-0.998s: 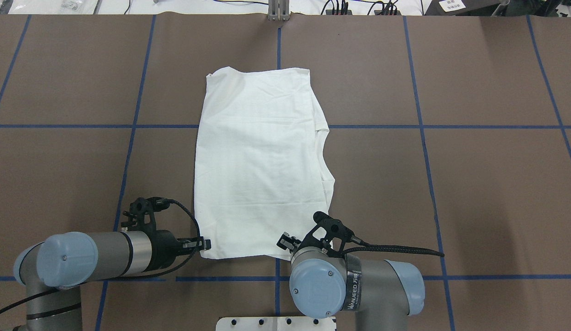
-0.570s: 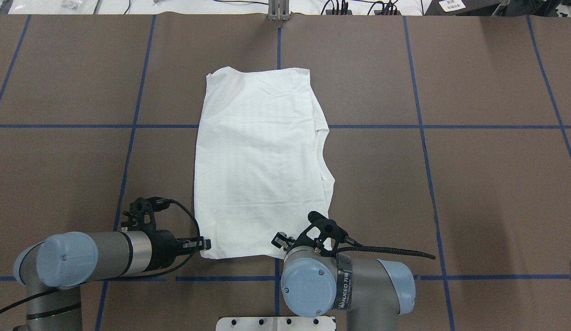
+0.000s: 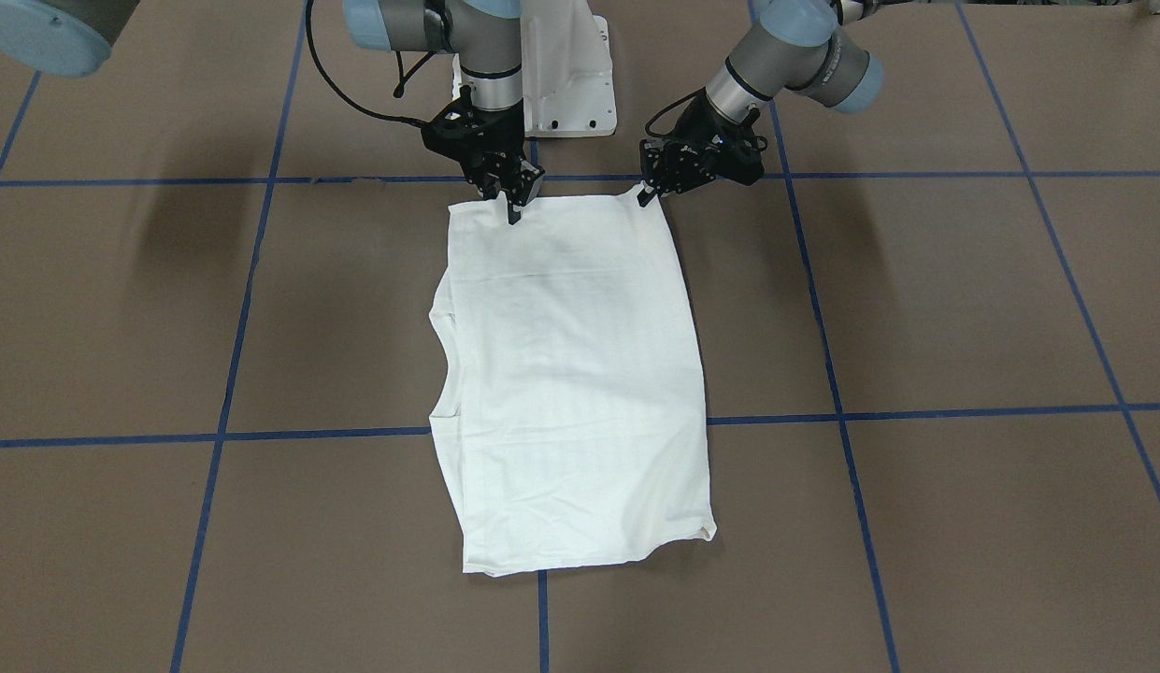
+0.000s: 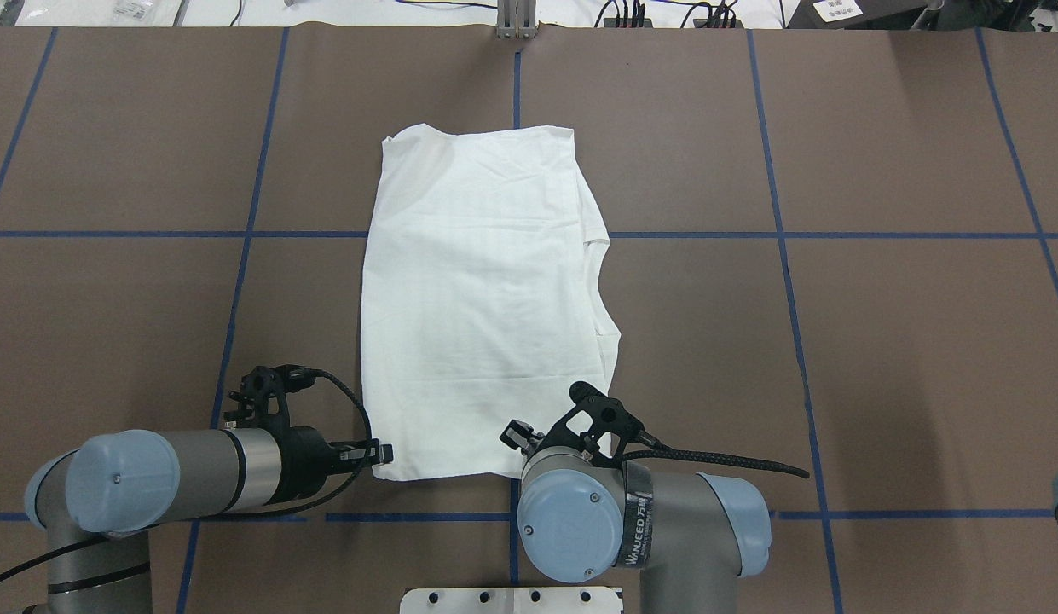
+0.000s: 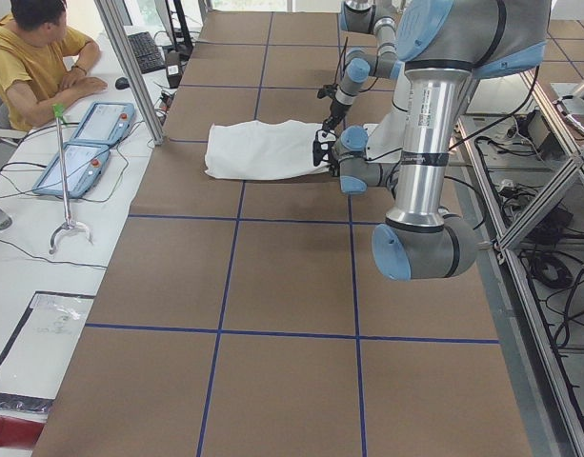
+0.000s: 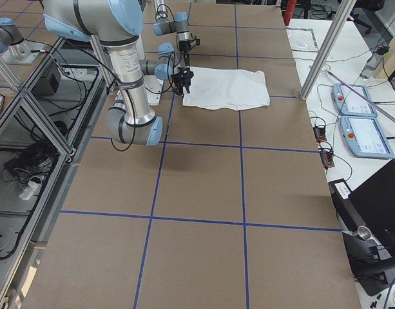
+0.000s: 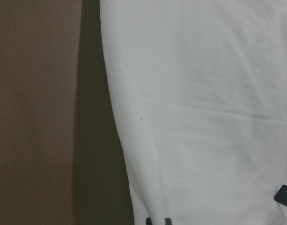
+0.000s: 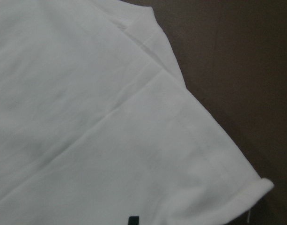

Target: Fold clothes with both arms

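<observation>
Two arms: a silver-grey tubular left arm (image 4: 179,477) and a matching right arm (image 4: 673,520), both with light blue joint caps, reach over the near edge of the brown paper-covered counter (image 4: 878,341).
T-shirt: the white fabric T-shirt (image 4: 486,298) lies flat in the counter's middle, folded to a long rectangle with one short end toward the robot. Layered edges show along the robot's right side.
Left end effector: the black two-finger left end effector (image 4: 382,452) sits at the T-shirt's near left corner, clenched on it. The front-facing view shows that corner drawn up to a small peak at the fingertips.
Right end effector: the overhead view shows it at the T-shirt's near edge. The front-facing view shows the black right end effector (image 3: 513,207) pointing down, tips on the cloth just inside the near hem, short of the near right corner. Whether it is released or clenched I cannot tell.
Wrist views: the left one shows the T-shirt's edge against the dark counter. The right one shows stacked hems and a rolled corner.
Grid: blue tape lines (image 4: 835,234) divide the counter into squares, and two pass beneath the T-shirt.
Base: the front-facing view shows a white pedestal plate (image 3: 565,84) between the arms.
Bystander: only the exterior left view shows a person in a yellow top (image 5: 39,67), seated beside two blue-edged tablets (image 5: 87,143).
</observation>
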